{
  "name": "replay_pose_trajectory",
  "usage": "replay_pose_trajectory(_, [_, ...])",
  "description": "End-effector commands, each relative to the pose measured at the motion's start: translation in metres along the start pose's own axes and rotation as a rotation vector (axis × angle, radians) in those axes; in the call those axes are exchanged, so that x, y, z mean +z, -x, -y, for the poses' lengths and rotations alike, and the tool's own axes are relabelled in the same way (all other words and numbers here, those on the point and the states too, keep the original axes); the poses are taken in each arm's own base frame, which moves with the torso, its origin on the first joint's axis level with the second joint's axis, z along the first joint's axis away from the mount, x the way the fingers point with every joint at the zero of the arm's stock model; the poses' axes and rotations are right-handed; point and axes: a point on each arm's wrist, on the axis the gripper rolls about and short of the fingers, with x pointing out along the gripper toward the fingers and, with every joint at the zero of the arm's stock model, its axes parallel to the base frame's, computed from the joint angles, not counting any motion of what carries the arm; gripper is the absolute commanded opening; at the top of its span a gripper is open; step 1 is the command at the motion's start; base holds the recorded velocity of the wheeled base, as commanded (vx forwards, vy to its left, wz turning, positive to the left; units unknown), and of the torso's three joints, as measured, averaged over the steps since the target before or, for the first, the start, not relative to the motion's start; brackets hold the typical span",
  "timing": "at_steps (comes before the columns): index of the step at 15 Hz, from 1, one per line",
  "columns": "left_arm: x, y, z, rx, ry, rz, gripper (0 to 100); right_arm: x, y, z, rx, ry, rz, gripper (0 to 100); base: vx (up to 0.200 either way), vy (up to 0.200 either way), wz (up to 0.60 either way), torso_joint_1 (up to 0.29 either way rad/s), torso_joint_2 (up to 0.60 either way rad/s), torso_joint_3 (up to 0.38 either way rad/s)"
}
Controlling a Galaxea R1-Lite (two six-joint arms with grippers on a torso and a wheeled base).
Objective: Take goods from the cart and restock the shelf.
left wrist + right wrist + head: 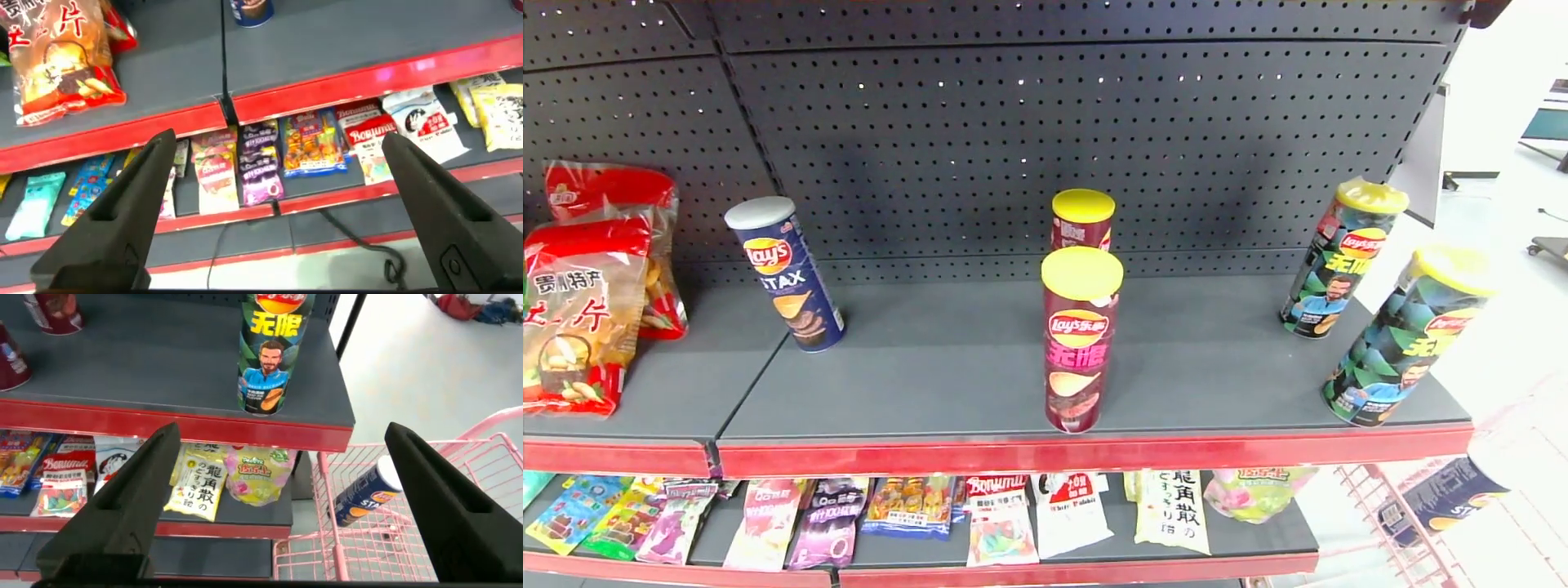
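Restocking scene at a two-tier display. The upper shelf point(947, 367) is dark grey with a red front lip and stands before a perforated back panel point(1013, 122).

Left of centre on this shelf stands the navy chip can point(786, 273), which has a pale lid and sits towards the back. At centre are two yellow-lidded cans: the near maroon can point(1081, 343) at the front lip, and the far maroon can point(1082, 219) straight behind it, close to the back panel. At the right end are two more yellow-lidded cans. The near green can point(1409, 339) stands at the front right corner, and the far green can point(1342, 261) stands behind it, apart. In the left bay, the nut bag point(572, 318) stands at the front with a second red bag point(613, 196) behind it.

The lower shelf point(1094, 563) carries a row of flat snack packets point(1001, 523).

The pink wire cart point(490, 449) stands just right of the shelving, lower than the upper shelf. The carted navy can point(368, 494) leans inside it – the goods not yet shelved.

The left jaws are spread wide and hold nothing. They sit on the near side of the lower shelf, below the seam between the two upper boards. The right jaws are likewise spread wide and empty – near the shelving's right end, with the near green can beyond them and the cart to their right
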Motion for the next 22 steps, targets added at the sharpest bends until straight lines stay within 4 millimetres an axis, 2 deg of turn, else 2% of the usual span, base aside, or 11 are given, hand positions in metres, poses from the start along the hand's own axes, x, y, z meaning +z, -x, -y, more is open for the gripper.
replay_pose_trajectory(1, [-0.003, 0.004, 0.001, 0.005, -0.014, 0.022, 100, 0.0, 0.0, 0.0, 0.001, 0.001, -0.002, 100, 0.0, 0.0, 0.0, 0.0, 0.0, 0.0])
replay_pose_trajectory(5, [-0.009, 0.005, 0.002, 0.008, -0.059, 0.031, 100, 0.0, 0.0, 0.0, 0.001, 0.001, -0.004, 100, 0.0, 0.0, 0.0, 0.0, 0.0, 0.0])
replay_pose_trajectory(8, [-0.018, 0.006, 0.005, 0.008, -0.089, 0.036, 100, -0.001, -0.001, 0.0, 0.002, 0.001, -0.008, 100, 0.0, -0.2, 0.0, -0.006, 0.0, 0.002])
replay_pose_trajectory(15, [-0.02, 0.008, 0.005, 0.011, -0.096, 0.047, 100, -0.003, -0.002, -0.001, 0.007, 0.002, -0.021, 100, 0.0, -0.2, 0.0, 0.005, 0.01, 0.002])
replay_pose_trajectory(20, [-0.02, 0.01, 0.005, -0.006, -0.1, 0.068, 100, -0.009, -0.002, -0.001, 0.008, 0.004, -0.032, 100, 0.0, 0.0, 0.0, 0.0, 0.0, 0.0])
replay_pose_trajectory(22, [-0.02, 0.011, 0.005, -0.04, -0.105, 0.089, 100, -0.009, -0.002, -0.001, 0.007, 0.004, -0.035, 100, 0.0, 0.0, -0.6, 0.002, 0.0, 0.0])
